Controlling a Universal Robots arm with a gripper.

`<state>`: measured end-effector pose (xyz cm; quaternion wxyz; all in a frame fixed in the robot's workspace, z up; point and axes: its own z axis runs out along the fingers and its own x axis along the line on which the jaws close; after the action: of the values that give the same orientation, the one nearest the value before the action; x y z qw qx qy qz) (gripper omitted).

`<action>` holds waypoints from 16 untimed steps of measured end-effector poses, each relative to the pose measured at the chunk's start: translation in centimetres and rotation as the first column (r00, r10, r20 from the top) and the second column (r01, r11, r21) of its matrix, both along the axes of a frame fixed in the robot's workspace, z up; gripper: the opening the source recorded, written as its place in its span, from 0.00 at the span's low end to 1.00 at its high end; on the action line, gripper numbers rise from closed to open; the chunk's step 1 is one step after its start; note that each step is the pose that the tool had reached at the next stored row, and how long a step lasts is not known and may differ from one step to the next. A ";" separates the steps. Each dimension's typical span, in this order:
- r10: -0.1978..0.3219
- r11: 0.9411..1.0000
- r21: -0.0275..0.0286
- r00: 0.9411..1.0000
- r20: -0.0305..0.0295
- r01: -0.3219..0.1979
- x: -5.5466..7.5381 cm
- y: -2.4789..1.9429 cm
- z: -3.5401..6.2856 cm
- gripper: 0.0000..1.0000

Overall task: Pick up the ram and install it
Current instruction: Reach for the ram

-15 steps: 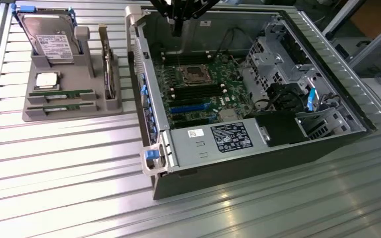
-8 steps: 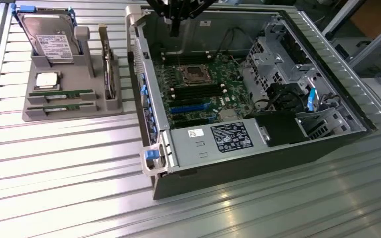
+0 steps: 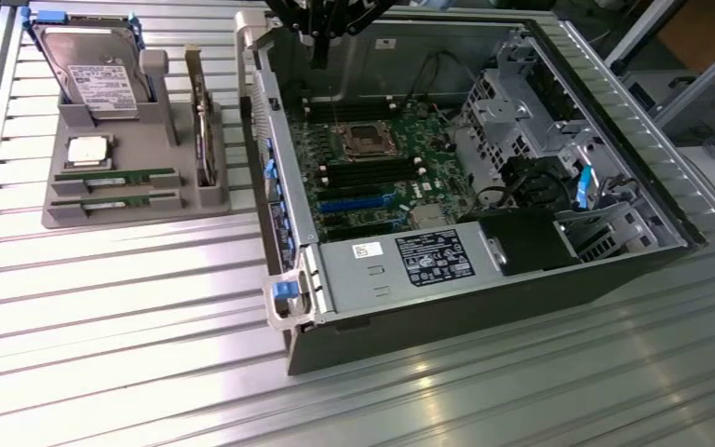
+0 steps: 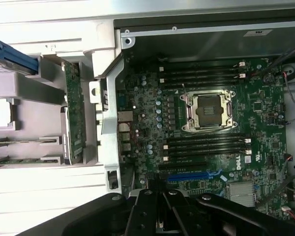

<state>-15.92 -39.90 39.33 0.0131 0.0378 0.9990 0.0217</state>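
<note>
Gripper (image 3: 320, 42), black, hangs over the inside of the open grey metal computer case (image 3: 370, 321), at 12 o'clock of the green motherboard (image 3: 389, 182) in the exterior view. It is closed. The long, thin green ram stick (image 3: 114, 173) lies in the grey plastic tray (image 3: 97, 216) beside its twin (image 3: 114, 199), at 8 o'clock from me, well apart.

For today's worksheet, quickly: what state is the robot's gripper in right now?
Gripper: closed; it hangs above the open computer case. Both memory sticks lie in the grey tray.
</note>
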 end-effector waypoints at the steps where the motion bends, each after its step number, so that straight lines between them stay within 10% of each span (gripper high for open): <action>1: 0.000 1.000 0.000 1.000 0.000 0.000 -0.1 0.00 0.00 0.14; 16: 0.000 1.000 0.000 1.000 0.000 0.000 -0.9 0.00 -0.03 0.14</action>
<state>-16.79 -39.89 39.30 0.0131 0.0379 0.9990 0.0217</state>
